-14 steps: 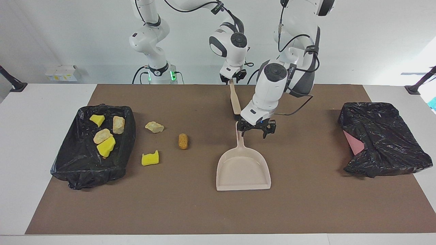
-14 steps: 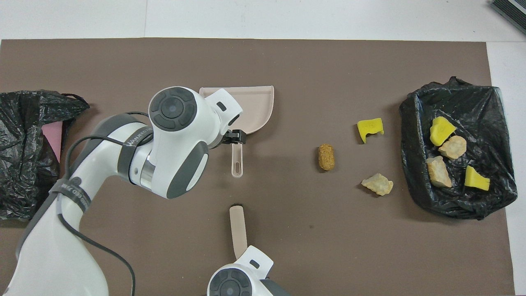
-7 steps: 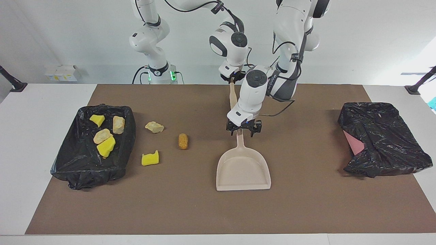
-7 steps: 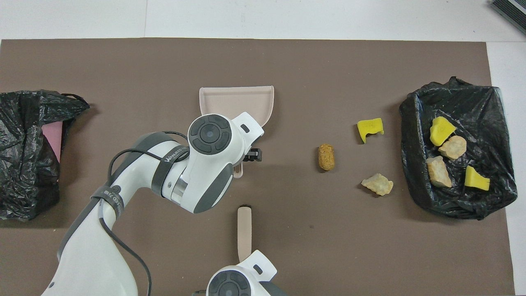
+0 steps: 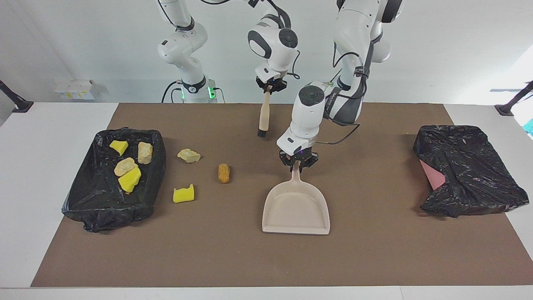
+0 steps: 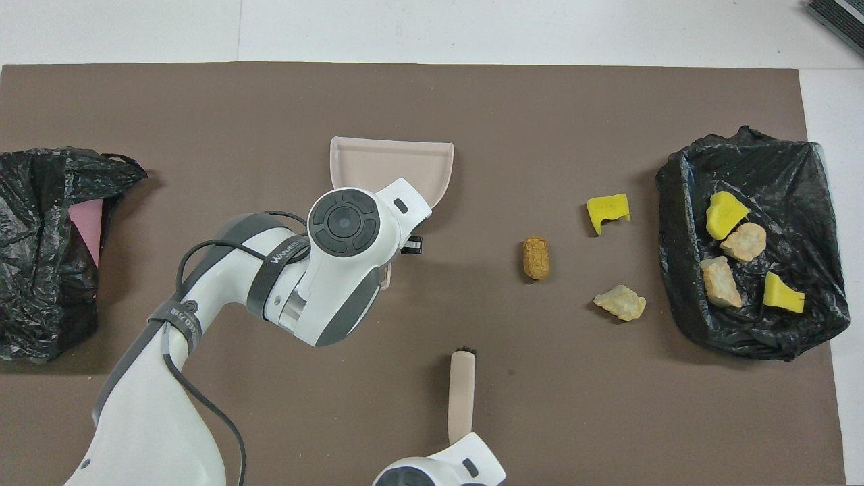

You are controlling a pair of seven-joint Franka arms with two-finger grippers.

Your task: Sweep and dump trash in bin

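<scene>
The beige dustpan [image 5: 295,208] lies flat mid-mat, its handle pointing toward the robots. My left gripper [image 5: 298,163] is shut on that handle. Over the mat near the robots' edge, my right gripper [image 5: 271,86] is shut on the handle of the beige brush [image 5: 263,116], which hangs with its black bristles down. Three bits of trash lie on the mat toward the right arm's end: an orange-brown nugget [image 5: 224,173], a yellow sponge chunk [image 5: 183,194] and a tan lump [image 5: 189,155]. Several more bits sit in the black-lined bin [image 5: 83,200].
A second black bag [image 5: 470,171] over something pink lies at the left arm's end of the brown mat [image 5: 250,258]. In the overhead view the left arm's wrist covers the dustpan [image 6: 391,162] handle. The nugget [image 6: 536,257] is the bit closest to the pan.
My left gripper came over the dustpan handle and closed on it; the pan shifted slightly. My right gripper lifted the brush off the mat and swung it toward the right arm's end.
</scene>
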